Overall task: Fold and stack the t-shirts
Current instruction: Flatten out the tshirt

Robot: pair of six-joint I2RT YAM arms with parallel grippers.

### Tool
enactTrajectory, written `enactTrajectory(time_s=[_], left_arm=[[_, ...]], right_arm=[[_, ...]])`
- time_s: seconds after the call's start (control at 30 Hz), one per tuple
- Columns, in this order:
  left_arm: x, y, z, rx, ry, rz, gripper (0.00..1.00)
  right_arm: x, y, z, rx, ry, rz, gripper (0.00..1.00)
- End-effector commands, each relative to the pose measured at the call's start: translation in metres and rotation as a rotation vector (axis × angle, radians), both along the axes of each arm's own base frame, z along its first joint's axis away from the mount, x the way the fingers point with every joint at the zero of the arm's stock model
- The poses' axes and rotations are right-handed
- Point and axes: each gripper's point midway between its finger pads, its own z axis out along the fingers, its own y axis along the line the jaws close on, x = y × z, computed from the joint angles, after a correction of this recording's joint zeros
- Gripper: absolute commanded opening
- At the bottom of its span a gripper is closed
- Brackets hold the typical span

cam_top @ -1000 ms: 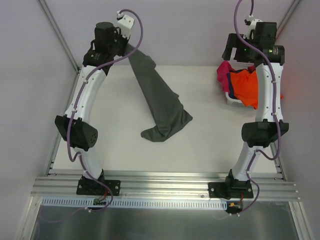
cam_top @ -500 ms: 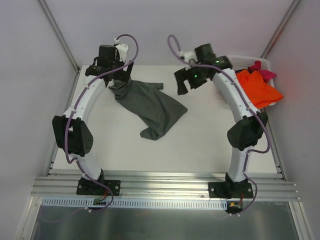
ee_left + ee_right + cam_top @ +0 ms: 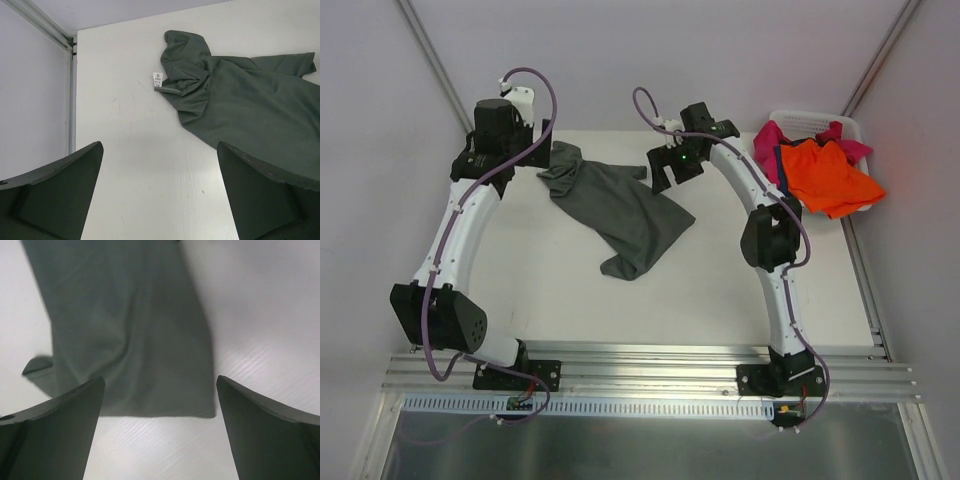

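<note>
A dark grey-olive t-shirt (image 3: 617,207) lies crumpled and spread on the white table, collar toward the back left. In the left wrist view its collar and white label (image 3: 158,80) sit beyond the fingers. My left gripper (image 3: 510,160) (image 3: 159,150) hangs open just left of the collar, with only bare table between its fingers. My right gripper (image 3: 672,175) (image 3: 160,385) is open above the shirt's back right part, and a straight edge of the cloth (image 3: 130,330) lies between its fingers. Orange (image 3: 830,175) and magenta-pink (image 3: 770,140) t-shirts fill the basket.
The white laundry basket (image 3: 792,113) stands at the back right corner of the table. A metal frame rail (image 3: 45,25) runs along the table's left edge. Walls close in the back and both sides.
My left gripper opened and let go of the grey-olive shirt, which dropped from hanging to lying on the table. The right arm swung from the basket to the shirt's back right part.
</note>
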Motion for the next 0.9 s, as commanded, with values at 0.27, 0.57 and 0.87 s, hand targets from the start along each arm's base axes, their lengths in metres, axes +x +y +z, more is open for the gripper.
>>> enactTrajectory(time_s=[0.27, 0.57, 0.87], left_arm=[[-0.018, 0.001, 0.011, -0.028, -0.036, 0.019, 0.99], [-0.010, -0.007, 0.020, -0.068, -0.051, -0.003, 0.99], [-0.010, -0.008, 0.022, -0.086, -0.053, 0.000, 0.99]], right_arm=[[-0.008, -0.016, -0.037, -0.007, 0.144, -0.057, 0.99], [-0.049, -0.024, -0.046, -0.048, 0.251, -0.001, 0.98], [-0.072, 0.001, -0.035, -0.197, 0.102, 0.186, 0.93]])
